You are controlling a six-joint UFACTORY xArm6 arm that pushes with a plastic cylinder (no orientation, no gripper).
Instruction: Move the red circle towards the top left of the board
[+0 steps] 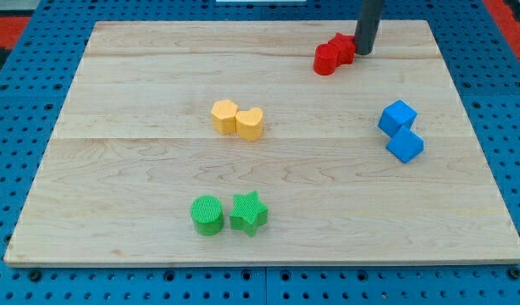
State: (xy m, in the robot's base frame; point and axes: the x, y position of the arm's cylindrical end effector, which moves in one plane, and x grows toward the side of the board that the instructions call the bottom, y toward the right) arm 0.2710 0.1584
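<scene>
The red circle (pixel 327 59) lies near the view's top, right of centre, on the wooden board (pixel 158 169). A second red block (pixel 344 47) of unclear shape touches it on its upper right. My tip (pixel 362 52) is the lower end of the dark rod; it stands right next to that second red block, on its right side, so both red blocks lie to the left of the tip.
A yellow hexagon (pixel 224 115) and a yellow heart (pixel 251 124) sit together at mid-board. Two blue blocks (pixel 398 117) (pixel 405 145) lie at the right. A green circle (pixel 207 214) and a green star (pixel 249 213) lie near the bottom.
</scene>
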